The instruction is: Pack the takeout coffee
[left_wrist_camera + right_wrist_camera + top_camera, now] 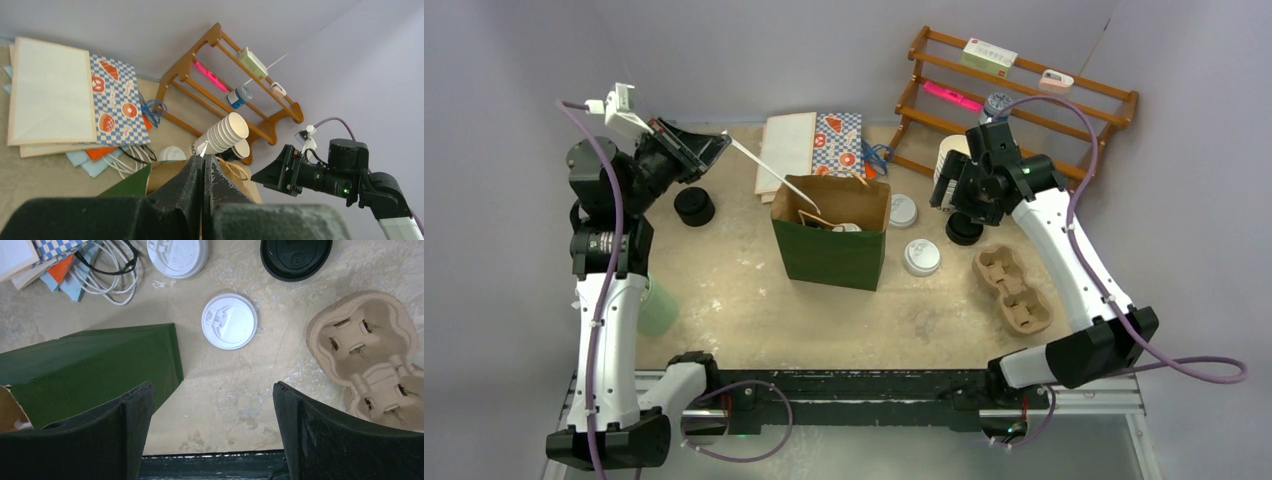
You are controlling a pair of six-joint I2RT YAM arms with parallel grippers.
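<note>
A dark green paper bag stands open in the middle of the table; it also shows as a green bag in the right wrist view. My left gripper is raised at the back left. It is shut on a thin white stick that slants down into the bag's mouth. The stick's tip pokes out between the closed fingers. My right gripper hangs open and empty above bare table, right of the bag. The takeout coffee is in the bag, its white lid showing.
Two loose white lids and a black lid lie right of the bag. A pulp cup carrier sits further right. Stacked white cups and a wooden rack stand at the back. Flat printed bags lie behind.
</note>
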